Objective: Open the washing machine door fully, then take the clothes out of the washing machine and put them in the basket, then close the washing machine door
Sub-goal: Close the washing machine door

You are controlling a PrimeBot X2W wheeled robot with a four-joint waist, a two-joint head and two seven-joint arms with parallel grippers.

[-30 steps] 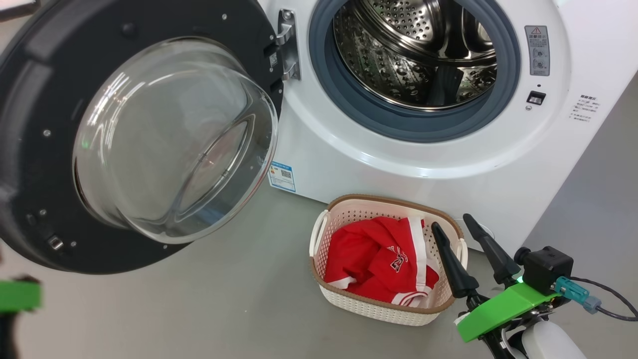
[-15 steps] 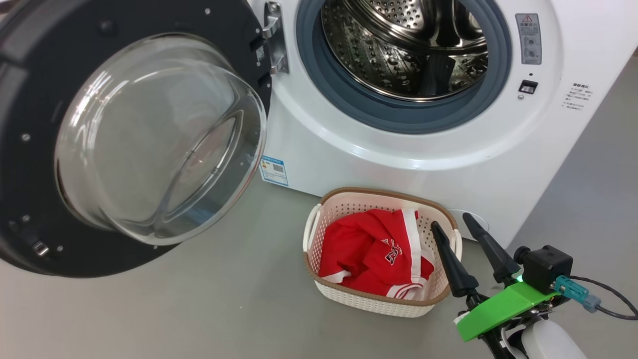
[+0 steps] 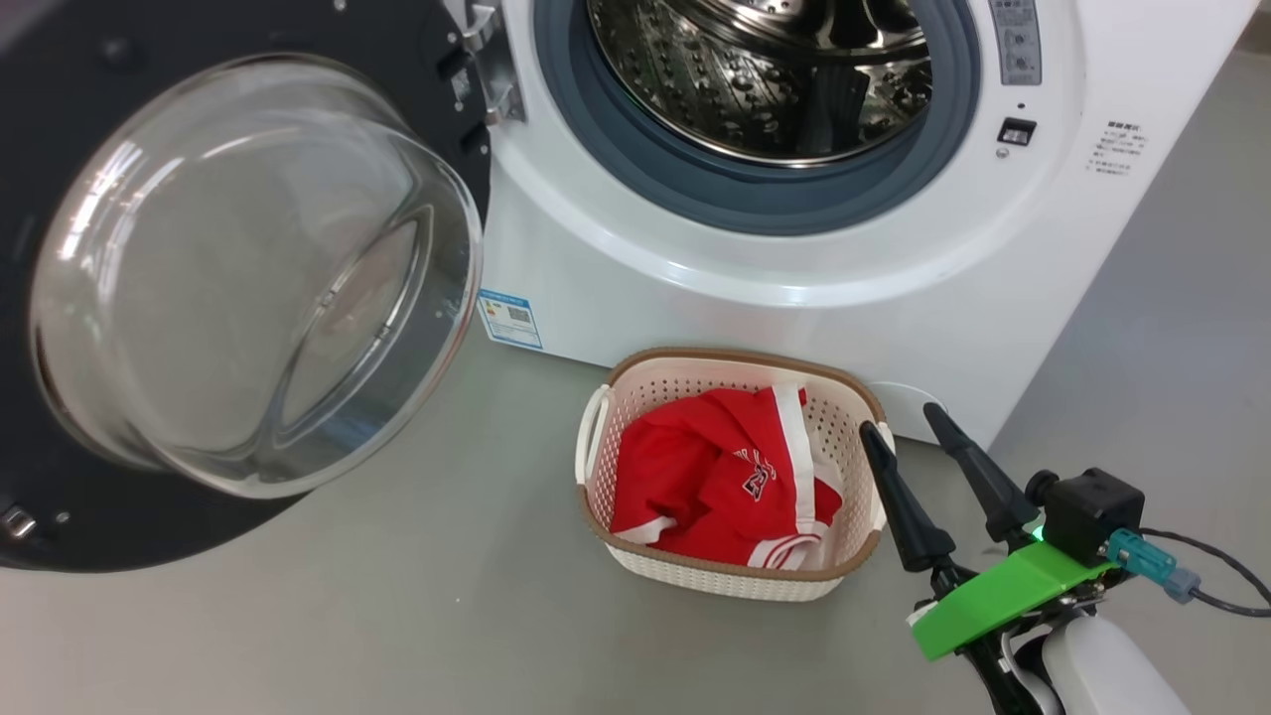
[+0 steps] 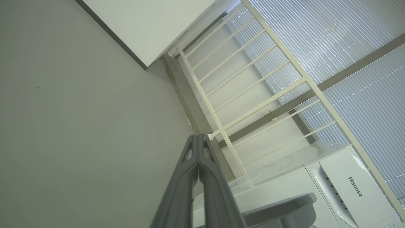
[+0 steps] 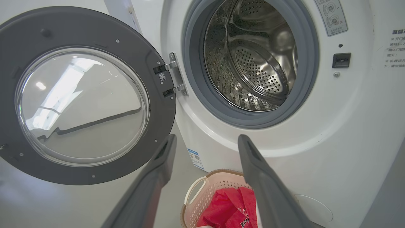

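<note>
Beside the machine (image 3: pixel 794 318) my view had shifted: clothes (image 3: pixel 695 487) in basket (image 3: pixel 735 581), door (image 3: pixel 248 278) unclosed, right gripper (image 3: pixel 899 417) spread, left gripper (image 4: pixel 198 136) shut.

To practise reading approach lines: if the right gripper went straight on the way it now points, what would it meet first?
The right gripper would most likely meet the washing machine, its white front just below the grey seal, though depth is unclear.

A smooth grey floor (image 3: pixel 397 616) spreads across the near side. In the left wrist view, a white railing (image 4: pixel 304 79) of thin bars (evenly spaced) stands before ribbed window blinds (image 4: pixel 332 31), crossed by a dark bar (image 4: pixel 364 63).
</note>
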